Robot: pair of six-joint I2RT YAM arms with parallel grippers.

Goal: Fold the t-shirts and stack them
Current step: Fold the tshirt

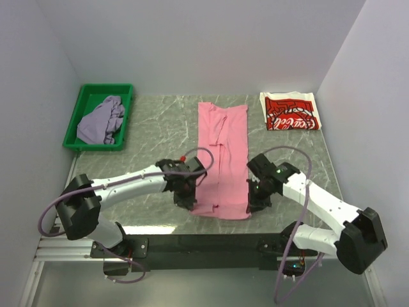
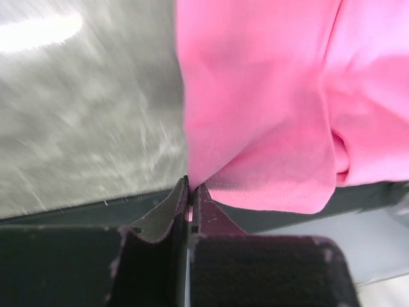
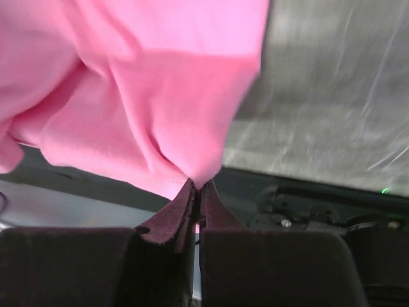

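Note:
The pink t-shirt (image 1: 222,157) lies as a long narrow strip down the middle of the table, its near hem at the front edge. My left gripper (image 1: 189,201) is shut on the hem's near left corner; in the left wrist view the pink t-shirt (image 2: 262,109) is pinched at the left gripper (image 2: 191,187). My right gripper (image 1: 252,205) is shut on the near right corner; the pink t-shirt (image 3: 140,89) is pinched at the right gripper (image 3: 197,185). A white t-shirt with red Coca-Cola print (image 1: 291,111) lies folded at the back right. A lavender-grey t-shirt (image 1: 102,120) sits crumpled.
A green bin (image 1: 82,109) at the back left holds the lavender-grey tee. The table (image 1: 147,118) has a grey marbled top. White walls close in on three sides. The table's dark front edge (image 1: 192,242) runs just below the pink hem.

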